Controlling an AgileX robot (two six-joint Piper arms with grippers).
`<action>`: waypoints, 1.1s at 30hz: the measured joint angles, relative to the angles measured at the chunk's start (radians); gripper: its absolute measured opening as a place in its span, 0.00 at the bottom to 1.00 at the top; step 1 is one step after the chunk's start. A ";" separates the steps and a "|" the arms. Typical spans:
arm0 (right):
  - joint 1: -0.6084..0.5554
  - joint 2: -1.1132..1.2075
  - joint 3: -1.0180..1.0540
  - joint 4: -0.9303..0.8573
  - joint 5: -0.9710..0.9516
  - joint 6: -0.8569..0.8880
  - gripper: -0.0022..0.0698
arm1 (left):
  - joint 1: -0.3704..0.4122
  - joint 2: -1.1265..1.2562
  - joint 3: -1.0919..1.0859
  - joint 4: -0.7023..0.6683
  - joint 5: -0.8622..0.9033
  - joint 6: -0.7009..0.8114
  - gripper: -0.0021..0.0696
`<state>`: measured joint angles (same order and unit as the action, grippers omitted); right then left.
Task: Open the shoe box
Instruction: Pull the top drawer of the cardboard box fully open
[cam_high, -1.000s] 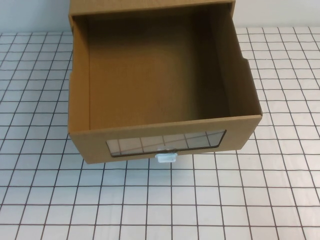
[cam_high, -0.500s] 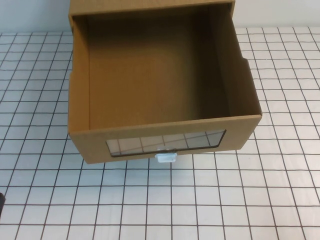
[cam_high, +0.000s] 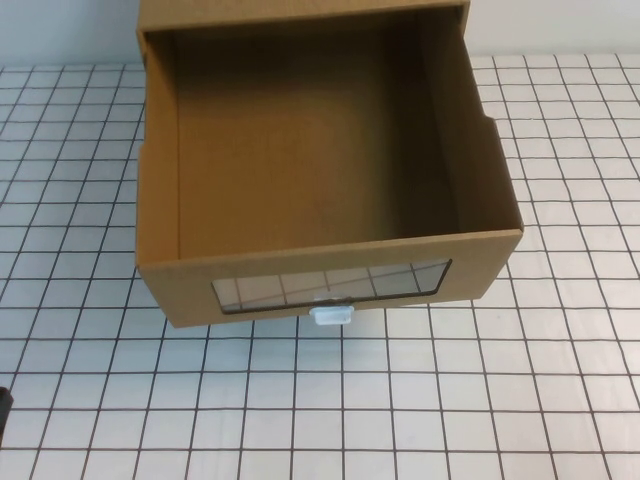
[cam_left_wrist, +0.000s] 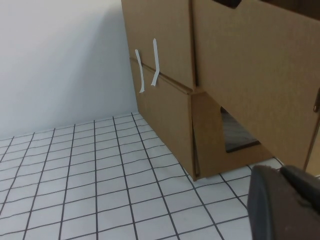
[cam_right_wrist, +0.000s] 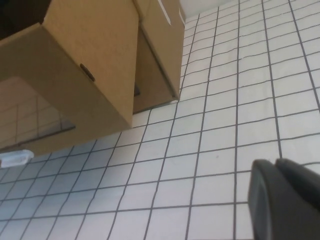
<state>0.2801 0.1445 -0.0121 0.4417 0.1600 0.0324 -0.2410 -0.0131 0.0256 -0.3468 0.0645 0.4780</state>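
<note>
One open shoe box (cam_high: 300, 150) sits between left claw (cam_left_wrist: 282, 200) and right claw (cam_right_wrist: 282, 200).

My left pincer (cam_left_wrist: 286, 204) hung low beside the cardboard box (cam_left_wrist: 250, 75), over the checked table (cam_left_wrist: 90, 170); two white tape strips (cam_left_wrist: 155, 57) clung to the box's side.

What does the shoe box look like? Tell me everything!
The shoe box is brown cardboard, with its drawer pulled out and empty inside. The front wall has a clear window and a small pale tab under it. It stands on another, closed box on the checked table. Nothing touches it: the left gripper hovers low on its left, the shut right gripper low on its right.
</note>
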 joint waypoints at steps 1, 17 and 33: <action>0.000 0.000 0.000 0.000 0.000 -0.014 0.01 | 0.000 0.000 0.000 0.000 0.000 0.000 0.03; -0.161 -0.061 0.026 -0.205 -0.043 -0.052 0.01 | 0.000 0.000 0.002 0.000 0.002 0.000 0.03; -0.260 -0.152 0.035 -0.242 0.054 -0.117 0.01 | 0.000 0.000 0.002 0.000 0.002 0.000 0.03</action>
<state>0.0201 -0.0077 0.0234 0.1994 0.2138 -0.0847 -0.2410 -0.0131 0.0273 -0.3468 0.0668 0.4780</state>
